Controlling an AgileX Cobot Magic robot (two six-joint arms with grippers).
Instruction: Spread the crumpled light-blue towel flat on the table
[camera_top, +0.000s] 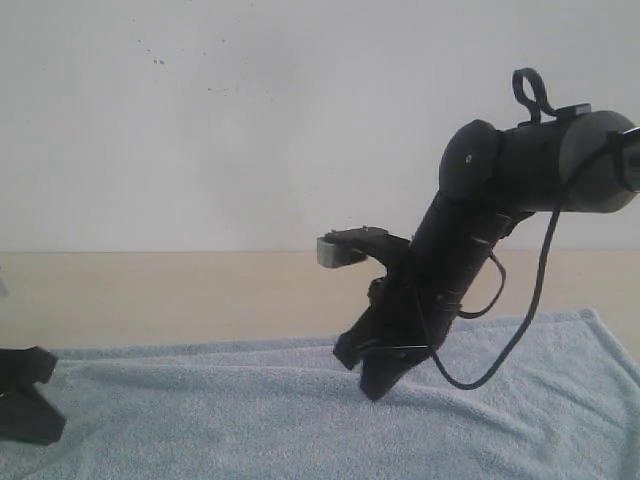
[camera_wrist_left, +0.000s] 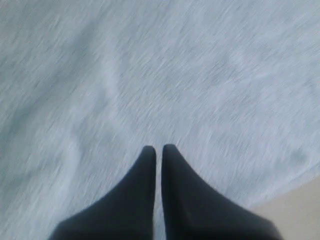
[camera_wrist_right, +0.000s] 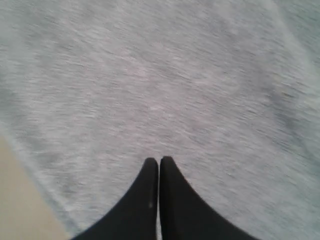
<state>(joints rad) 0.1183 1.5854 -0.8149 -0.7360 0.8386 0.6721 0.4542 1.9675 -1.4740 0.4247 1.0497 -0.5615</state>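
Observation:
The light-blue towel (camera_top: 250, 410) lies spread across the front of the table (camera_top: 200, 290), with low ripples in its pile. My right gripper (camera_top: 372, 380) points down at the towel's middle, jaws shut and empty, tips well above the cloth. At the left edge of the exterior view my left gripper (camera_top: 30, 395) sits low over the towel's left end. In the left wrist view the left gripper (camera_wrist_left: 159, 148) is shut with only blurred towel (camera_wrist_left: 150, 75) beneath. The right wrist view shows the right gripper (camera_wrist_right: 159, 160) shut over towel (camera_wrist_right: 160, 75).
Bare beige table shows behind the towel and at one corner of each wrist view (camera_wrist_left: 295, 210) (camera_wrist_right: 20, 200). A white speckled wall (camera_top: 250, 110) rises behind the table. The right arm's cable (camera_top: 520, 330) loops down near the towel.

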